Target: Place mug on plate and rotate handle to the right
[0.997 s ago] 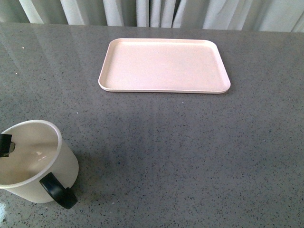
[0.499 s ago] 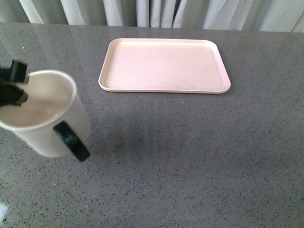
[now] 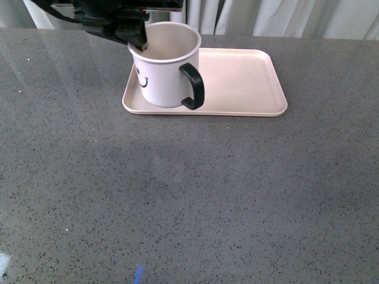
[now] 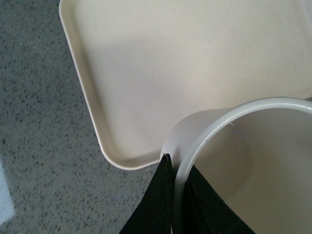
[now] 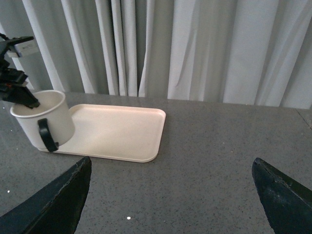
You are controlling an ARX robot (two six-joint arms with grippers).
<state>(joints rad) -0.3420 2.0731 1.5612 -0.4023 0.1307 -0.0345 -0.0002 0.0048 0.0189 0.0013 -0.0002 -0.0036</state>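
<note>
The white mug (image 3: 163,68) with part of a black smiley face showing is over the left end of the pale pink plate (image 3: 243,83). I cannot tell whether it rests on the plate. Its black handle (image 3: 193,86) points to the front right. My left gripper (image 3: 140,39) is shut on the mug's far left rim, one finger inside and one outside, as the left wrist view shows (image 4: 176,195). The right wrist view shows the mug (image 5: 43,119), the plate (image 5: 117,131) and my right gripper (image 5: 170,195), open and empty, well away from them.
A grey speckled table (image 3: 189,195) carries the plate. White curtains (image 3: 249,15) hang behind the table's far edge.
My left gripper has carried the mug from the table's front left, up and across to the plate's left end. The handle now points front right.
</note>
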